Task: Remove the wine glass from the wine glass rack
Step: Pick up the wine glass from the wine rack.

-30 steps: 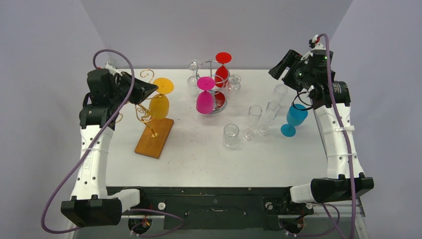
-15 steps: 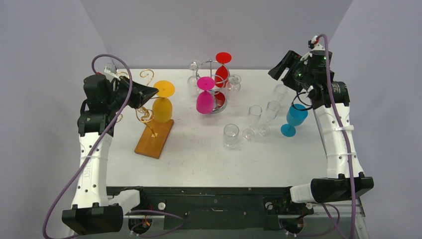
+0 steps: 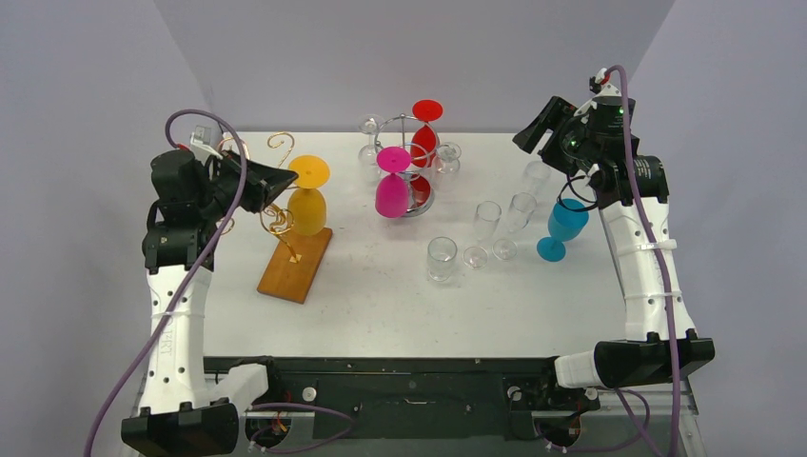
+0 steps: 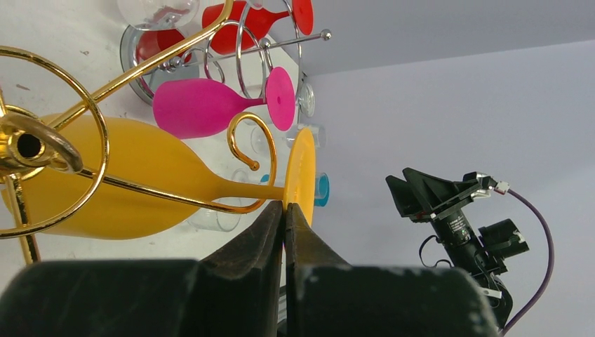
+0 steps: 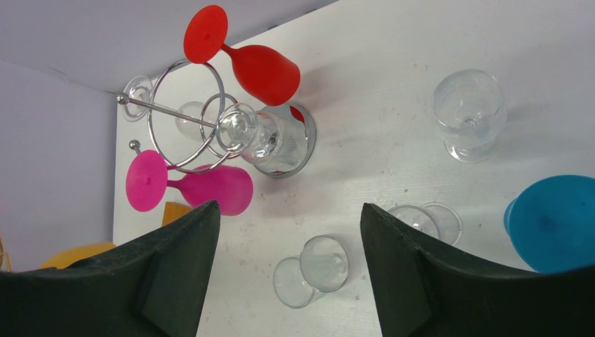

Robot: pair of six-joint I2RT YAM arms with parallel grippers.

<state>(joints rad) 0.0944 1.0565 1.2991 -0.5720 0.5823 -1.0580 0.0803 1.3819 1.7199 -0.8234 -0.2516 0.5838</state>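
Top external view first, big things down to small. On the white table (image 3: 381, 314) I count two racks. A gold wire rack (image 3: 276, 221) on a wooden base (image 3: 295, 265) sits near the left edge, toward the far side. A round chrome rack (image 3: 425, 198) stands at the middle of the far edge.

My left gripper (image 4: 284, 207) is at the gold rack with its jaws narrow. As far as I can judge, they are pinched on the foot rim of the yellow wine glass (image 3: 306, 208), which hangs bowl-down with its stem caught in the gold curl. My right gripper (image 5: 289, 209) hangs wide and empty above the far right corner.

To do this well, I think I should slide the foot out along the open side of the curl. I want the stem level and the pull slow, because a sideways tug could tip that rack.

Glasses counted:
- One yellow.
- One pink glass (image 3: 391, 193) and one red glass (image 3: 424, 143), both on the chrome rack.
- One blue glass (image 3: 565, 224) near the right edge.
- Six clear glasses (image 3: 441, 259), I believe: four loose on the table and two at the chrome rack.
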